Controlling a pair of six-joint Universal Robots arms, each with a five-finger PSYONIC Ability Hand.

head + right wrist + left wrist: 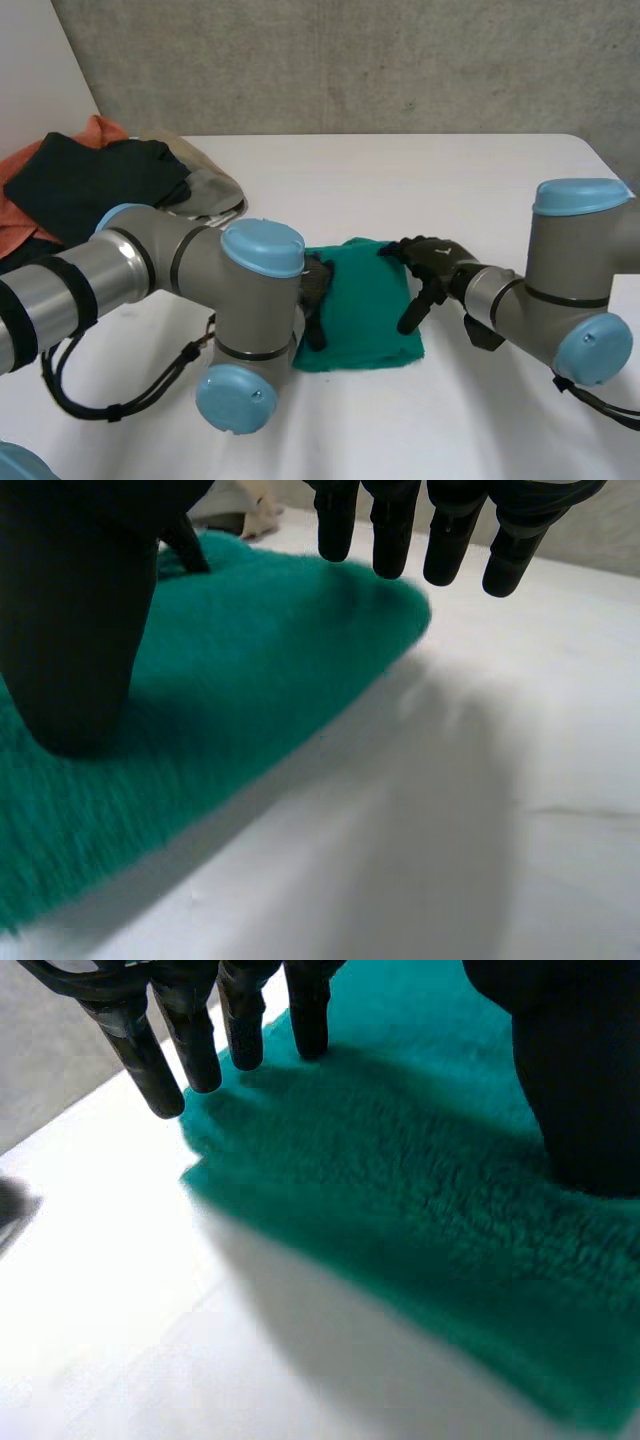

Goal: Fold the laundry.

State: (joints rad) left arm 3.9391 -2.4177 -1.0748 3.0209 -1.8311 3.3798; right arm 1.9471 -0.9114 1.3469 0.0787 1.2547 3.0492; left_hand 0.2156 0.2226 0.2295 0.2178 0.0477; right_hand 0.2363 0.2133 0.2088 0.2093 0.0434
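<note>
**Left hand** (pixel 240 1010): the fingers are straight and close together, and they grip nothing. Their tips sit at the left edge of the green towel (pixel 365 310), with the outermost tip over bare table (pixel 90 1290). Its thumb (pixel 580 1080) bears down on the towel's surface, further in from that edge.

**Right hand** (pixel 445 530): the fingers are straight and hold nothing. They hover just above the towel's far right corner. Its thumb (pixel 70 630) is planted on the towel, inboard of the right edge.

**Towel:** it lies flat between the two hands as a compact rectangle, apparently already folded at least once. The near edge looks even.

**Beyond the towel:** a pile of unfolded laundry (pixel 90 185) lies well off to the towel's far left.

**Assessment:** the step in hand appears to be pressing the fold flat, or setting up a further fold.

**Recommendations:**
- Keep thumb pressure equal on both sides so the layers do not creep.
- If a further fold is intended, slide the fingertips under both side edges before closing against the thumbs.
- Take every layer into the pinch and raise both sides together.
- An uneven lift would likely skew the rectangle.
</note>
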